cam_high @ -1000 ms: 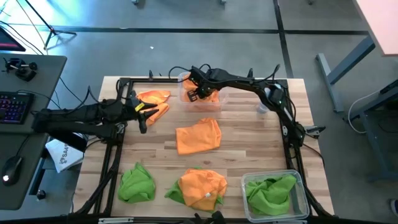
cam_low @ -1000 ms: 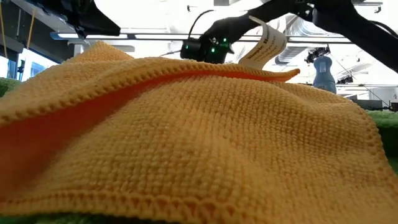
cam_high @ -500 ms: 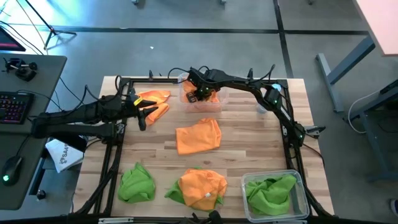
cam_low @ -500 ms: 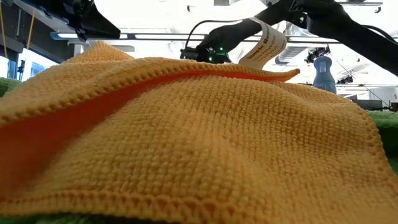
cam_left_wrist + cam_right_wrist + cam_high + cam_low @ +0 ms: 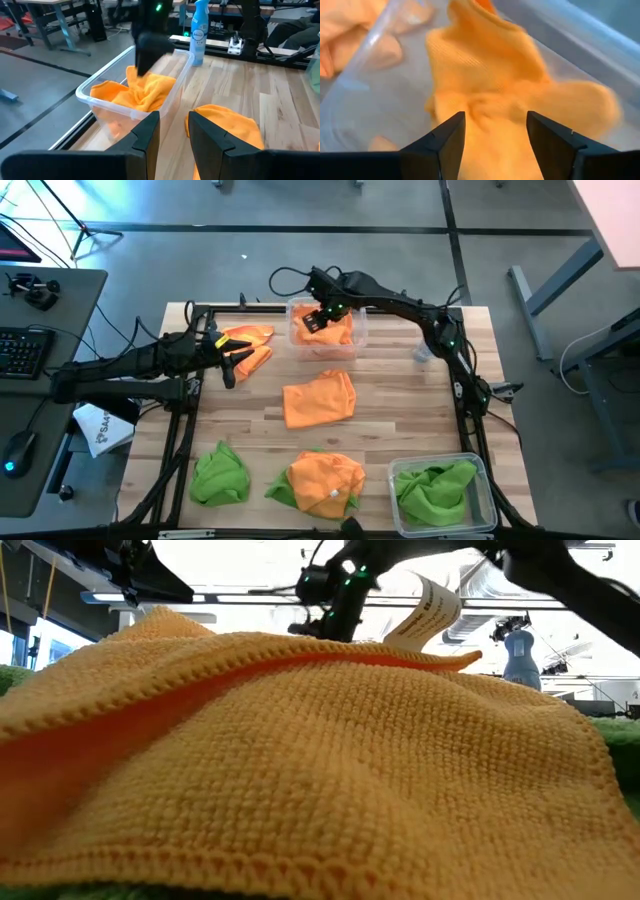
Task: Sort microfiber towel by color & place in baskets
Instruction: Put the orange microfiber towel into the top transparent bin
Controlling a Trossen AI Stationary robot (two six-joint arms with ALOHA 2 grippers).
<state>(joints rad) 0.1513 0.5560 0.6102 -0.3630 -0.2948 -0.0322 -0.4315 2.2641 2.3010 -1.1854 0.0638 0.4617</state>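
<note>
Right gripper [image 5: 313, 321] hangs over the far basket [image 5: 325, 352] with its fingers [image 5: 445, 145] spread wide and nothing between them; an orange towel [image 5: 490, 100] lies crumpled in that clear tub right below. Left gripper [image 5: 232, 361] reaches in from the table's left side, jaws parted a little and empty, its tips high above the table, over by an orange towel on the far left [image 5: 250, 345] that lies flat on the wood. On the table [image 5: 400, 415] is the orange towel at the centre [image 5: 319, 398], spread out on its own. Near edge: an orange towel over a green one [image 5: 325, 482], so close to the low camera it fills that view; its white tag [image 5: 425, 612] sticks up, print too small to read. Green towel at the near left [image 5: 220, 474] sits loose. The near-right basket [image 5: 485, 480] holds a bunched green towel [image 5: 435, 488]. By the far basket stands a blue spray bottle [image 5: 199, 32], label reading Febreze
</note>
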